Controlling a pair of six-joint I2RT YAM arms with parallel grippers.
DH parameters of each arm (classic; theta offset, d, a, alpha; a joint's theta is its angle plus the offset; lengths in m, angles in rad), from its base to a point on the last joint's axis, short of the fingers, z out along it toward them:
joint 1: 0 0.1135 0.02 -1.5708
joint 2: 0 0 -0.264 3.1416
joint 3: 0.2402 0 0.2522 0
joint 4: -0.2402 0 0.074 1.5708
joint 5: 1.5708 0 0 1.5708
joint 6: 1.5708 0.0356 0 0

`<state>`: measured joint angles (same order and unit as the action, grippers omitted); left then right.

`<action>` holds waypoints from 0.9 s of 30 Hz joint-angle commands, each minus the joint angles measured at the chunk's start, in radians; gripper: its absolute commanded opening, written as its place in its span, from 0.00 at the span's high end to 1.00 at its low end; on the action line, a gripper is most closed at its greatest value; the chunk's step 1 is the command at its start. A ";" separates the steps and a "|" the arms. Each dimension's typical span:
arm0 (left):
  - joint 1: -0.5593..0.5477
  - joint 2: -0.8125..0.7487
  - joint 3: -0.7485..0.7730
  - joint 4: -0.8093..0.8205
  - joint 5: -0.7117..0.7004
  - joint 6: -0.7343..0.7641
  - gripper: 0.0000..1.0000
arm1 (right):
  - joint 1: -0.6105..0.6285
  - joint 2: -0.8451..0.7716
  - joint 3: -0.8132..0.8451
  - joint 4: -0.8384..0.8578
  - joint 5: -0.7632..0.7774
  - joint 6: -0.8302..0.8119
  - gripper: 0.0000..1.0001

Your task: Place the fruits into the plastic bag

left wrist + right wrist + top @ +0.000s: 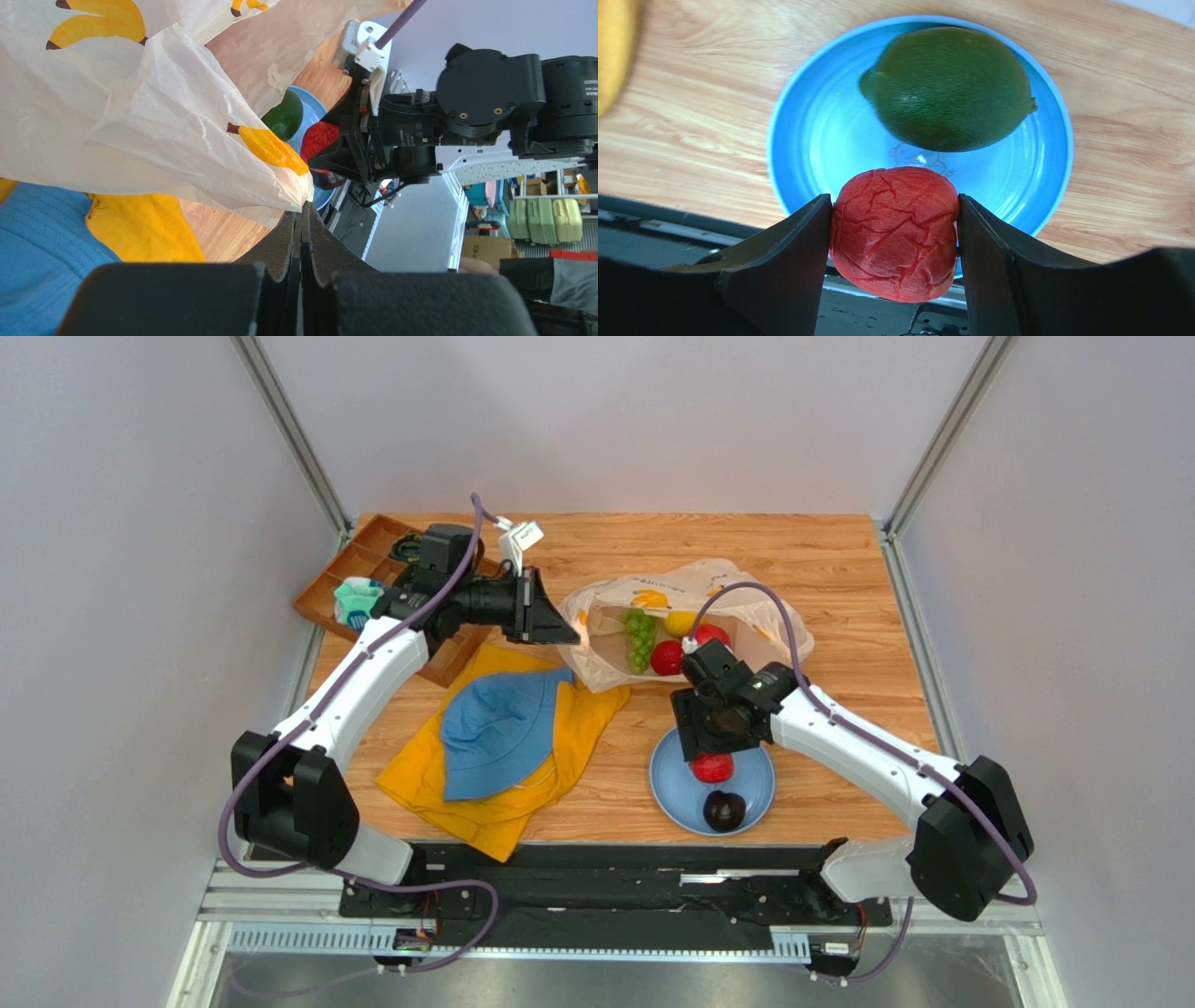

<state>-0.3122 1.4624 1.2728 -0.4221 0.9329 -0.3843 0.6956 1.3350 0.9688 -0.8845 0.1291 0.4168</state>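
Wrinkled red fruit (896,233) is clamped betw. right gripper (894,218) fingers just above blue plate (808,140), green oval fruit (948,87) is seen lying on it, plastic bag (140,119) edge is pinched in left gripper (303,210), fingers pressed together.

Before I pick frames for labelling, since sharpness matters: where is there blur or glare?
Top external: even light, sharp, soft shadows. Left wrist: the left fingers are dark and soft; the plastic bag glows bright. Right wrist: the red fruit is crisp; slight glare on the blue plate.

the plastic bag (744,588) lies behind the plate (676,798); the hat (498,732) lies on the cloth (421,784), left of both.
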 commanded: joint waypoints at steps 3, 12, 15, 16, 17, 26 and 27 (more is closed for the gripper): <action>0.005 -0.016 0.028 0.032 0.020 -0.004 1.00 | 0.013 -0.106 0.071 0.080 -0.115 -0.019 0.59; 0.005 -0.014 0.028 0.032 0.020 -0.004 1.00 | 0.008 -0.137 0.166 0.145 -0.212 -0.046 0.59; 0.005 -0.014 0.030 0.032 0.021 -0.002 1.00 | -0.008 -0.103 0.218 0.194 -0.243 -0.055 0.60; 0.005 -0.016 0.028 0.032 0.021 -0.004 1.00 | -0.019 -0.088 0.247 0.205 -0.247 -0.058 0.60; 0.005 -0.016 0.028 0.032 0.021 -0.002 1.00 | -0.027 -0.073 0.264 0.219 -0.246 -0.062 0.60; 0.005 -0.016 0.030 0.032 0.023 -0.004 1.00 | -0.108 0.157 0.409 0.321 -0.172 -0.087 0.63; 0.005 -0.014 0.030 0.034 0.023 -0.004 1.00 | -0.108 0.176 0.418 0.326 -0.149 -0.088 0.63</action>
<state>-0.3122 1.4624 1.2728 -0.4221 0.9333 -0.3843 0.6037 1.4353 1.3170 -0.6403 -0.0868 0.3511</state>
